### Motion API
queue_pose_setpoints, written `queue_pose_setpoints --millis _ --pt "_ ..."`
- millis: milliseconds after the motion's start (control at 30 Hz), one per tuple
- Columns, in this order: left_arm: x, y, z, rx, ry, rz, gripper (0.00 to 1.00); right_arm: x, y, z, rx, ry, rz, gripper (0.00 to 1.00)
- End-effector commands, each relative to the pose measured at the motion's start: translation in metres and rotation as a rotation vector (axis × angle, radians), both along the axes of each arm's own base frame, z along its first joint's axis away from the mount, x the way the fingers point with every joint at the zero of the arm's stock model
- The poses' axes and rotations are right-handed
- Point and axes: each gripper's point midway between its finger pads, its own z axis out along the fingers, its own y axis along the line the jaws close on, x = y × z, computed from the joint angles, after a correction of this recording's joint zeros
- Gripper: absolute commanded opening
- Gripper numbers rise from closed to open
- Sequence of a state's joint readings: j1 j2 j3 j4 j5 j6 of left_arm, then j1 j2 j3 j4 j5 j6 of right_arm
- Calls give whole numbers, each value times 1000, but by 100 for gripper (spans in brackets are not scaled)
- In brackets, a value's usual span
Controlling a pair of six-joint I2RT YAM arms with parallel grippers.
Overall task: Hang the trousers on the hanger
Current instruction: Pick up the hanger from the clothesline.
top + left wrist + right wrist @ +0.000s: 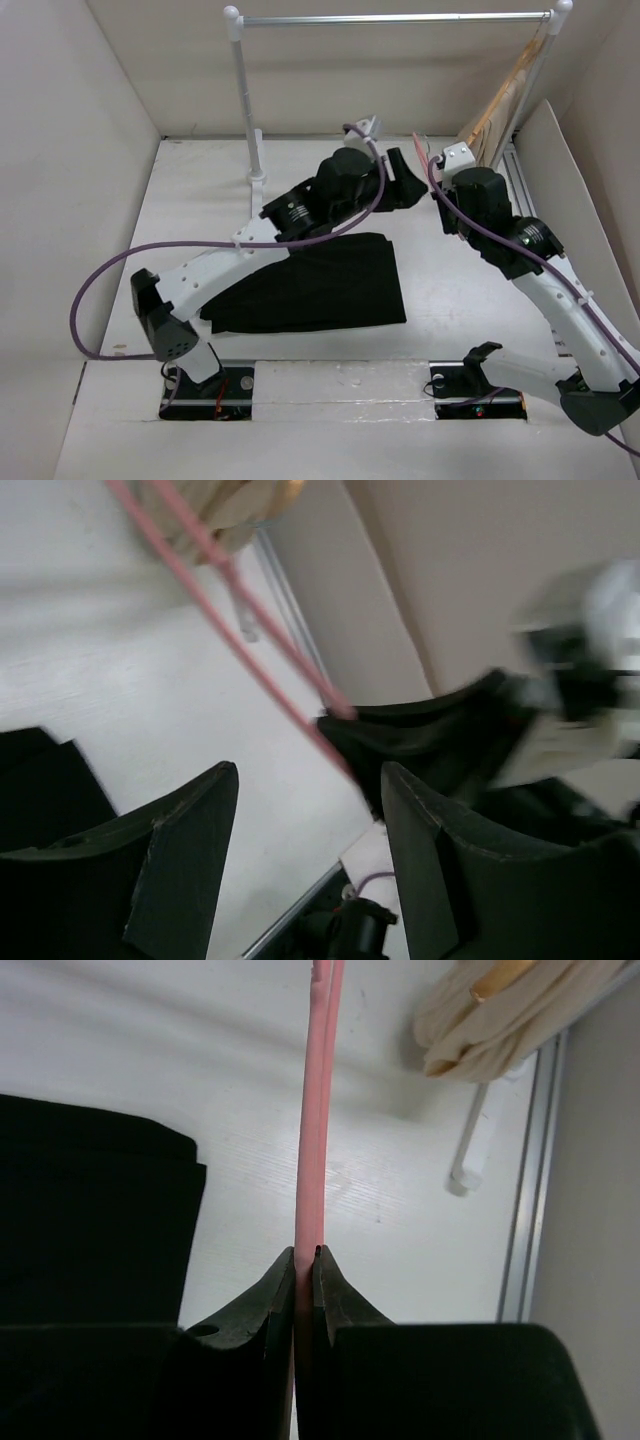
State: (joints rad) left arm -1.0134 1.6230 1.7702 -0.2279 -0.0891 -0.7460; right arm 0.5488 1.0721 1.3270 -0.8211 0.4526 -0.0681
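The black trousers (320,285) lie folded flat on the white table, partly under my left arm. They also show in the right wrist view (90,1220) and the left wrist view (40,780). My right gripper (305,1255) is shut on the thin pink hanger (312,1160) and holds it above the table, right of the trousers. My left gripper (310,780) is open and empty, close beside the hanger (260,630), with the pink bar running just ahead of its jaws. In the top view both grippers meet at the far middle, left (405,180) and right (440,190).
A white clothes rail (390,18) on a post (245,110) stands at the back. A beige cloth garment on a wooden hanger hangs at the right end, and also shows in the right wrist view (500,1010). White walls enclose the table on three sides.
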Motion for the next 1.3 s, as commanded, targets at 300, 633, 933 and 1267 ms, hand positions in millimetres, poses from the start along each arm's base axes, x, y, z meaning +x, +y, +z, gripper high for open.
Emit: queue_pose_setpoints --millis 300,633,933,1267 --pt "20 57 16 -267 28 122 65 -1 16 75 208 -210 203 0" --pt "46 8 7 -197 52 57 65 -13 34 60 223 -179 232 0" --pt "60 -9 -22 -102 108 65 57 -23 61 50 210 -157 266 0" --pt "54 -10 -37 -62 141 34 40 -24 56 14 18 -66 163 0"
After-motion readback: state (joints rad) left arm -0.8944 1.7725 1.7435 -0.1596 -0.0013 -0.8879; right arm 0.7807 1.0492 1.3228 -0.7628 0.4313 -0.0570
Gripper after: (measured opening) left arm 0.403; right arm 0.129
